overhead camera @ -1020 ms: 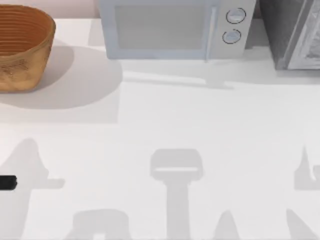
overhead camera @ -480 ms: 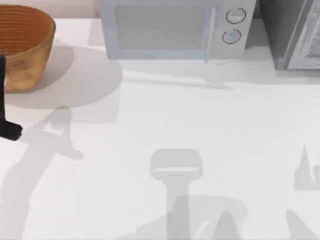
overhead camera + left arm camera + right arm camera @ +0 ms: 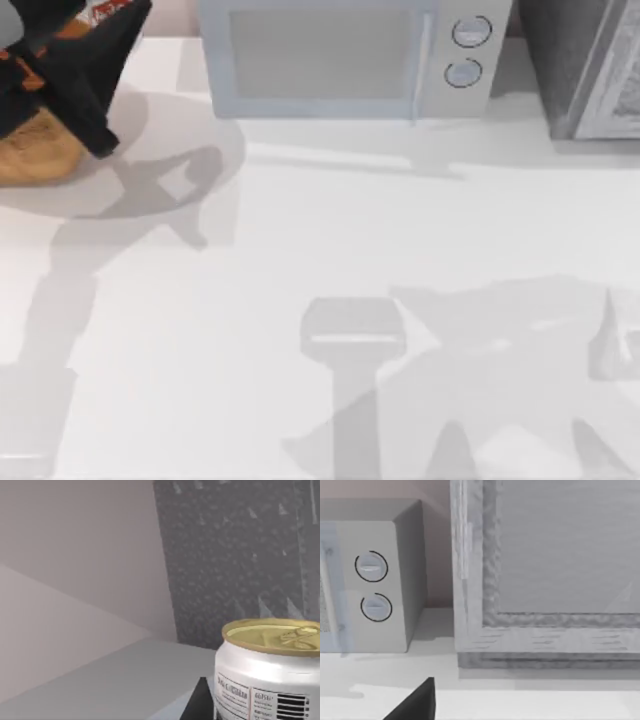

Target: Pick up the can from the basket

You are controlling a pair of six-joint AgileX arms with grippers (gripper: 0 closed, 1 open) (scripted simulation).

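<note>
My left gripper [image 3: 75, 60] sits over the basket [image 3: 40, 155]; can [image 3: 267, 675] looks pinched in it, probably.

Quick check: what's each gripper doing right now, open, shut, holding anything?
Left gripper: over the basket at the table's far left, the can right by it; fingers cannot be told.
Right gripper: facing the grey cabinet; cannot be told.

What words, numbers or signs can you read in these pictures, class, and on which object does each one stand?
No text here can be read.
Small white can with gold top: black print lines and a barcode on its side, too small to read.
The same can seen from above: red marks, illegible.
White box-shaped microwave: two round dials, no readable labels.
Orange-brown woven basket: no writing.
</note>
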